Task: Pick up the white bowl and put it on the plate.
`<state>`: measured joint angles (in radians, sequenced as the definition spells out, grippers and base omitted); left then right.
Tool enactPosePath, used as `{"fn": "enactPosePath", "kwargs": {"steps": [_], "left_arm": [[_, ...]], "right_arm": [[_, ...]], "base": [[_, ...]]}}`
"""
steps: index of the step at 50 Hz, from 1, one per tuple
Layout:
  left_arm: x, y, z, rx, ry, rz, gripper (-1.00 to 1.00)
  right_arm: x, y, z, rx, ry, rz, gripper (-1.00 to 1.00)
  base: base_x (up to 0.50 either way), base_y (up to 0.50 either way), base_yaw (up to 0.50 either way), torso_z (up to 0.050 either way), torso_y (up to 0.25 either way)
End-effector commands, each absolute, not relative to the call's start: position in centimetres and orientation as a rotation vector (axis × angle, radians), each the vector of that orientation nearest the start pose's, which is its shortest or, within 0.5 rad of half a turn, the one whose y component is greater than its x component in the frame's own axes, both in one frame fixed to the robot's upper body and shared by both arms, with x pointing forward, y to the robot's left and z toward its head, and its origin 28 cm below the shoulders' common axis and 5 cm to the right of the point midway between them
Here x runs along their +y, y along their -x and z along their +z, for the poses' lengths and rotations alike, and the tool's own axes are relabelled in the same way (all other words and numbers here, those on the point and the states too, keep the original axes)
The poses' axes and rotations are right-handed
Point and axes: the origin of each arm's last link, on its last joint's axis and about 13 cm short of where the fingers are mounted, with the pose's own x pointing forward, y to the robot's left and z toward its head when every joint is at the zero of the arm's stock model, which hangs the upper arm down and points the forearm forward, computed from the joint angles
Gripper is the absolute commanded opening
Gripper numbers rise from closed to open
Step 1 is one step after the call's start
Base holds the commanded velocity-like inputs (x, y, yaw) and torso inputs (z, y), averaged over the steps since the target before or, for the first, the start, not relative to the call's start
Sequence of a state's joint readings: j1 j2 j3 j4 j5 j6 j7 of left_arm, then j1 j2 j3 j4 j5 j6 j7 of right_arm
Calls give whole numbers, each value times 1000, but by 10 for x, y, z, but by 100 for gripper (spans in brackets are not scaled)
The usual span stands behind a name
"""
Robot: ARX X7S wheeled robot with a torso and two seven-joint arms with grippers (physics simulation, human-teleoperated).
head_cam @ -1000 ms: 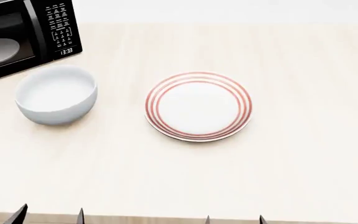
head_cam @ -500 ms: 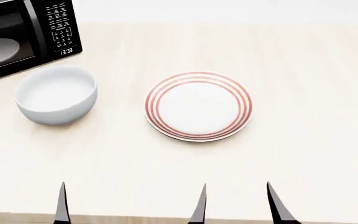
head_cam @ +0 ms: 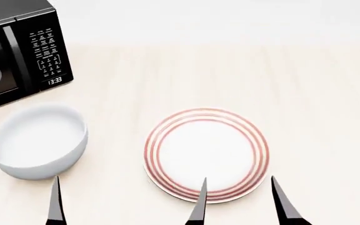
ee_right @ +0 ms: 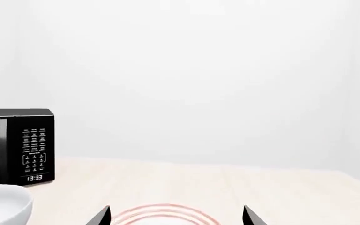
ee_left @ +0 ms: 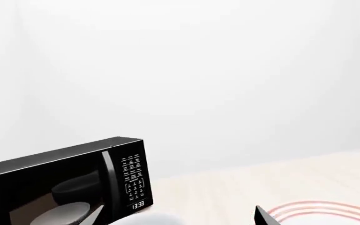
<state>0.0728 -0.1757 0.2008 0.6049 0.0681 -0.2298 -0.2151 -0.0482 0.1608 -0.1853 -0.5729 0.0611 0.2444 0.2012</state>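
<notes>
Pale wood tabletop [ee_right: 230,185] against a blank white wall. Black microwave [ee_right: 17,145] at one edge, keypad facing camera, clock reading 13:33. White bowl [ee_right: 2,204] just in front of it, partly cut off. Plate [ee_right: 167,214] with red rings sits between two dark fingertips [ee_right: 101,216] of the right gripper [ee_right: 175,218], spread wide apart.

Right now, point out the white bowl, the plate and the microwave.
white bowl [head_cam: 37,140]: head view, on its inner floor.
plate [head_cam: 206,152]: head view, on its bare white centre.
microwave [head_cam: 45,56]: head view, on its keypad panel.
</notes>
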Motion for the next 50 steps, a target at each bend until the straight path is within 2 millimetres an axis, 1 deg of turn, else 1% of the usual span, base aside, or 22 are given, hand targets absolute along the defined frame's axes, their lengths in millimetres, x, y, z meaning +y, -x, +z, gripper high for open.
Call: {"fn": "enactPosePath", "kwargs": {"steps": [1, 14, 27, 31, 34, 36, 37, 43, 46, 47, 50], "left_arm": [[198, -181, 107, -320, -162, 15, 100], [198, -182, 105, -315, -164, 17, 100], [199, -182, 105, -307, -160, 21, 100], [199, -181, 108, -298, -166, 30, 100], [201, -176, 120, -319, -168, 42, 100], [204, -172, 135, -336, -168, 69, 100], [208, -170, 146, -346, -167, 96, 100], [220, -162, 175, -361, -183, 177, 100], [230, -170, 188, -379, -220, 209, 100], [236, -174, 195, -377, -237, 231, 100], [246, -179, 208, -351, -193, 239, 100]], "right_arm": [[-86, -187, 104, -271, 50, 17, 100], [-85, -188, 103, -268, 40, 21, 100], [-85, -188, 102, -262, 58, 19, 100], [-85, -188, 101, -262, 59, 19, 100], [-84, -189, 99, -258, 61, 23, 100], [-84, -188, 100, -258, 65, 25, 100], [-84, -189, 100, -257, 63, 25, 100], [-84, -189, 99, -255, 69, 28, 100], [-84, -189, 100, -256, 68, 28, 100], [-84, -189, 99, -255, 68, 29, 100], [-84, -188, 100, -255, 69, 28, 100]], "base": [[500, 43, 0, 0, 0], [486, 49, 0, 0, 0], [0, 0, 0, 0, 1], [0, 0, 0, 0, 0], [0, 0, 0, 0, 0], [0, 0, 0, 0, 0], [0, 0, 0, 0, 0], [0, 0, 0, 0, 0], [0, 0, 0, 0, 0], [0, 0, 0, 0, 0], [0, 0, 0, 0, 0]]}}
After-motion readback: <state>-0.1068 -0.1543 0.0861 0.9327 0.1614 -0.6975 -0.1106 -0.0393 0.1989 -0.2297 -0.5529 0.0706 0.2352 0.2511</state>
